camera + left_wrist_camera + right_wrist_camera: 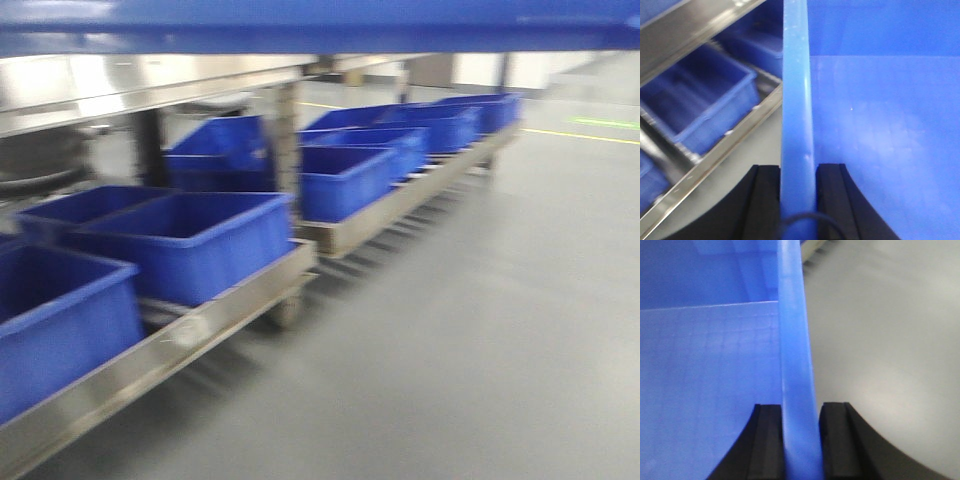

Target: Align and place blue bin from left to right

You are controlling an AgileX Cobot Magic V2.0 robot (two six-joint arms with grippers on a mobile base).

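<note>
The floor (480, 330) is stretching away ahead and to the right. A low steel rack (215, 315) is running along its left side and slanting off into the distance, with a row of blue tubs (190, 240) sitting on it.

The bin (320, 25) is hanging clear of the floor between the two arms. Its rim is showing as a blue band across the whole top of the front view, so its long axis is lying crosswise to the robot, left to right, with the open mouth facing up.

The left tool (799, 172) is pinching the bin's left wall, one finger inside and one outside. The right tool (800, 412) is doing the same on the right wall. Outside the left wall the rack and tubs are lying close below, while outside the right wall only floor is showing.

So the left arm is the nearer one to the rack. The coming move is probably turning on bringing the bin's long axis into line with the row. No free slot is showing through the blur.
</note>
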